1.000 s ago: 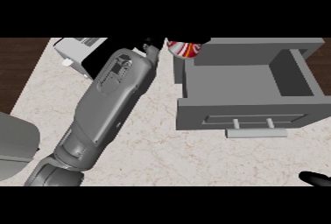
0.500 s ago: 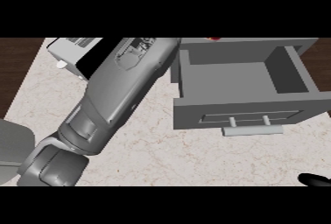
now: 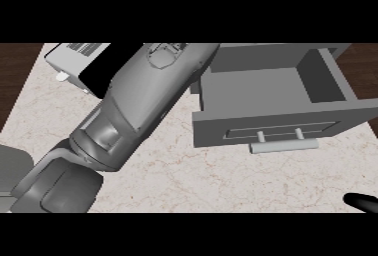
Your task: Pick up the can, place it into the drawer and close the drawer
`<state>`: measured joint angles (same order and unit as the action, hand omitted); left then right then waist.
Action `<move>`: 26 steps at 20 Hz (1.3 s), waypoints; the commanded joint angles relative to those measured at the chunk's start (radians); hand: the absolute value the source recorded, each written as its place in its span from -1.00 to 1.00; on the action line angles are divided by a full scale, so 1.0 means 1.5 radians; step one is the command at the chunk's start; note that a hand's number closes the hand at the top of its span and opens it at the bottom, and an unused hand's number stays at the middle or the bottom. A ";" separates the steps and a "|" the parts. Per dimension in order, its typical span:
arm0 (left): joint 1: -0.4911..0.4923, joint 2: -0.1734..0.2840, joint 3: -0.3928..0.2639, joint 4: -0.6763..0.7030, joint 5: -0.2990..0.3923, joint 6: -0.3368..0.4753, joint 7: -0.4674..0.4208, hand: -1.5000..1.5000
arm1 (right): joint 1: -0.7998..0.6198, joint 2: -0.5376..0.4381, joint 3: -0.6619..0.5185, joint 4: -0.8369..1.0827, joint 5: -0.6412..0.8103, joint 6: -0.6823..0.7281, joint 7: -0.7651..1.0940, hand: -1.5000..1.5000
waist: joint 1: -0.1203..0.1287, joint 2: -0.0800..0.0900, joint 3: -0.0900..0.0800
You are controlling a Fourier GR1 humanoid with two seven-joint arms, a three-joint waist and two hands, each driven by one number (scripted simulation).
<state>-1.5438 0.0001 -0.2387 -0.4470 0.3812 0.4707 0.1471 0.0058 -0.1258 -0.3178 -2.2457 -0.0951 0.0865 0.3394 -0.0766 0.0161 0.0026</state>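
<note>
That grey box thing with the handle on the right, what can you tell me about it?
It is a drawer, plain matte grey, standing pulled open on the pale marbled counter. You look straight down into its box-shaped inside, where only the flat bottom and side walls show; nothing visible lies in it. The front panel faces the lower edge of the view, slightly tilted, with a recessed rectangle and a pale bar handle on two short posts. The robot's grey left forearm crosses beside its left wall; whether they touch cannot be told.
</note>
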 commanded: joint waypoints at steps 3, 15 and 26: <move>-0.054 0.000 -0.006 0.075 0.015 0.044 -0.015 -1.00 | -0.017 -0.009 0.000 0.012 -0.001 -0.001 0.009 -1.00 | -0.002 0.003 0.000; -0.040 0.000 -0.053 0.088 0.080 0.128 -0.067 -1.00 | -0.070 -0.070 0.013 0.020 0.042 0.024 0.004 -1.00 | -0.026 0.009 0.001; -0.050 0.000 -0.030 0.084 0.147 0.122 -0.088 -1.00 | -0.123 -0.145 0.108 0.082 0.264 0.047 -0.087 -1.00 | -0.003 0.010 0.000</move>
<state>-1.6188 0.0000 -0.2922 -0.3145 0.5694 0.6504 0.0288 -0.1405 -0.2967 -0.1971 -2.1651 0.1830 0.1513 0.2403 -0.0924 0.0309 0.0028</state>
